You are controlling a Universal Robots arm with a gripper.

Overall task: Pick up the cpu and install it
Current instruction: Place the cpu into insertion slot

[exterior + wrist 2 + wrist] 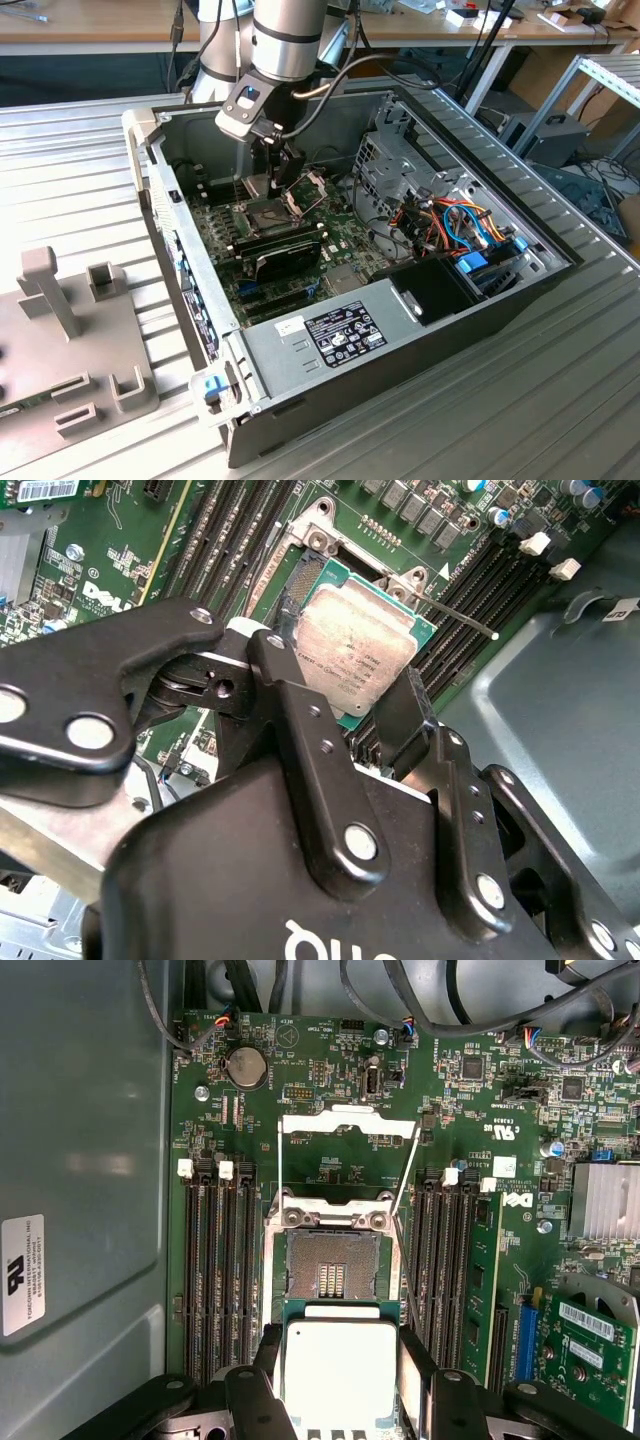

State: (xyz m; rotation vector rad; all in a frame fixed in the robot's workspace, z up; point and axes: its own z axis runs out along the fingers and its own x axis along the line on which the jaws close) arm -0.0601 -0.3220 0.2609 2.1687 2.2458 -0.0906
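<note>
The cpu (365, 645), a small square chip with a dull silvery top on a green edge, sits between my black fingers (300, 695). My gripper (345, 670) is shut on it. In the first wrist view the cpu (340, 1370) hangs beside the dark square socket (331, 1264), which lies bare with its gold contacts showing. The socket's shiny metal frame (345, 1122) is swung open, away from the socket. In the exterior view my gripper (283, 172) reaches down into the open computer case (300, 340), just above the motherboard (225, 240) near the socket (262, 212).
Memory slots (222, 1260) flank the socket on both sides. A silver heatsink (605, 1200) and an expansion card (585, 1345) lie to one side. A drive cage (390, 165) and bundled cables (460, 225) fill the case's far side. A grey fixture (70, 330) stands at the exterior view's left.
</note>
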